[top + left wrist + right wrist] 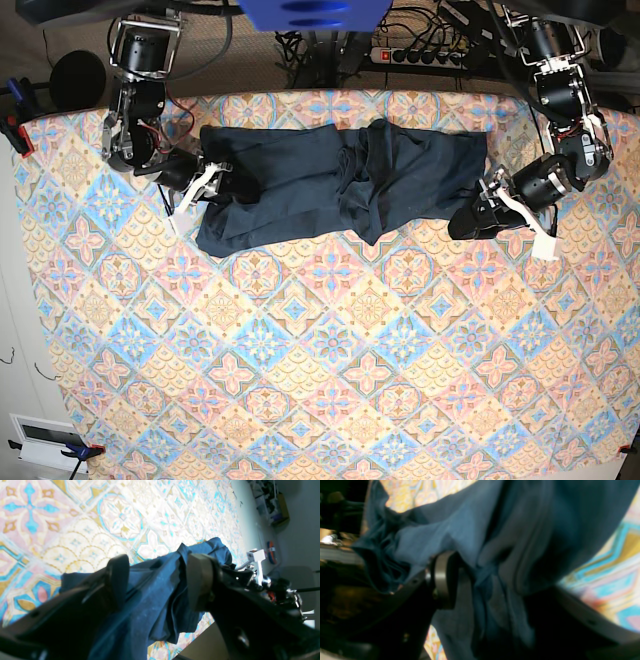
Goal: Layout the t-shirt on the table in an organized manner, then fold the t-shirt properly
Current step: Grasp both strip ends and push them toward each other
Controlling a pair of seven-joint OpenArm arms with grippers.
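The dark navy t-shirt (330,180) lies stretched sideways along the far part of the patterned table (320,380), with a bunched fold near its middle. My left gripper (468,222) sits at the shirt's right end. In the left wrist view its jaws stand wide apart, open (157,565), with loose t-shirt (155,600) fabric running between them above the table (75,517). My right gripper (215,182) is at the shirt's left end. It is also open (500,580), and rumpled t-shirt (470,525) cloth drapes between its pads over the table (607,575).
A power strip (430,55) and cables lie behind the table's far edge. A clamp (12,125) holds the cloth at the left edge, and a white device (45,440) sits off the near left corner. The patterned table lies under my left gripper.
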